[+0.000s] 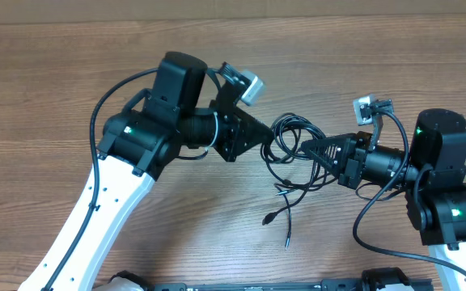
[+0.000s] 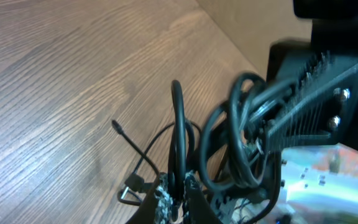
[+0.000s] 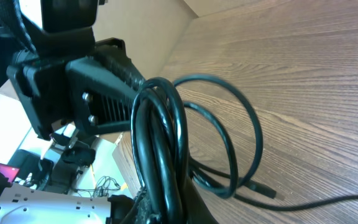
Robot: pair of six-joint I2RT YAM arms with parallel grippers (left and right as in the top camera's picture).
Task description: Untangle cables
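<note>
The cables (image 1: 291,147) are a small black bundle of loops in the middle of the table, with loose strands and plug ends (image 1: 269,218) trailing toward the front. My left gripper (image 1: 269,139) comes in from the left and is shut on one strand of the cables (image 2: 178,134), pinched between its fingers (image 2: 161,199). My right gripper (image 1: 304,148) comes from the right and is shut on several loops of the cables (image 3: 160,143). The two grippers face each other almost tip to tip, the bundle lifted between them.
The wooden table (image 1: 55,73) stretches around both arms. The left arm's white link (image 1: 95,218) crosses the front left, and the right arm's base (image 1: 451,202) stands at the front right. Thick black arm wires (image 1: 103,105) loop beside each arm.
</note>
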